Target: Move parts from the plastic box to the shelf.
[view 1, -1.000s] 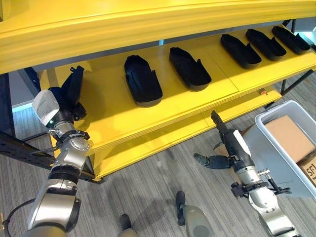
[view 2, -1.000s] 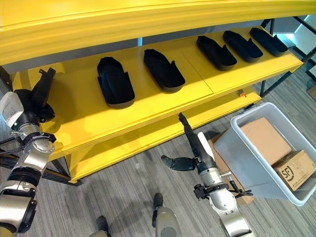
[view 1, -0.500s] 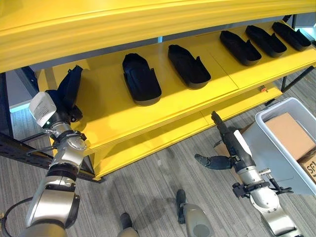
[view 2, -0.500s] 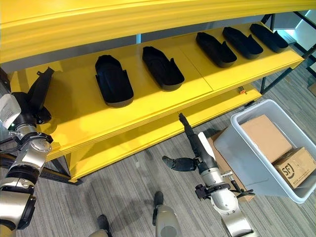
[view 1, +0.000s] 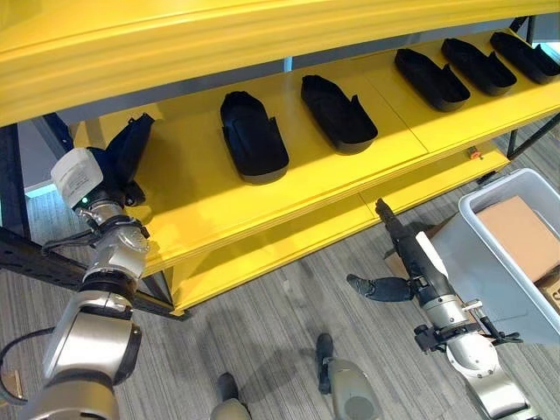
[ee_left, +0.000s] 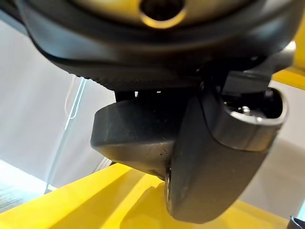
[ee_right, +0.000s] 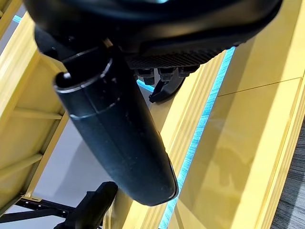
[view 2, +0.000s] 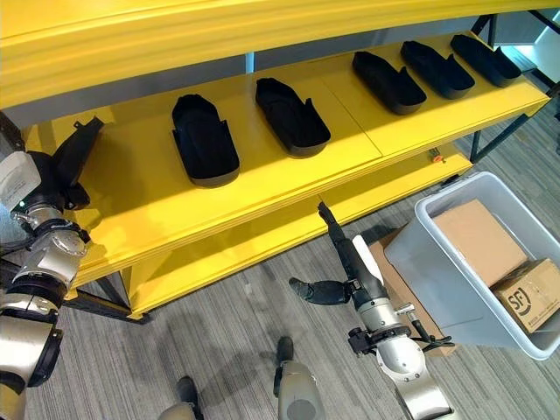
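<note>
My left hand [view 1: 108, 168] is at the left end of the yellow shelf [view 1: 201, 197], shut on a black part [view 1: 133, 140] that stands tilted over the shelf board. In the left wrist view the thumb [ee_left: 217, 157] presses against that black part [ee_left: 136, 138]. Several more black parts lie in a row on the shelf, among them one [view 1: 253, 138] near the left and one [view 1: 338, 110] beside it. My right hand [view 1: 418, 261] hangs open below the shelf's front edge, fingers straight, holding nothing. The grey plastic box [view 1: 477, 271] sits on the floor at the right.
Cardboard boxes [view 1: 518, 234] lie inside the plastic box. A lower yellow shelf board [view 1: 289, 245] juts out under the main one. A dark frame post [view 1: 10, 175] stands left of the shelf. Grey plank floor [view 1: 262, 324] spreads in front.
The view has shifted slightly. My left hand has stayed at about the same height with the black part still in it. The right hand has stayed where it was.
</note>
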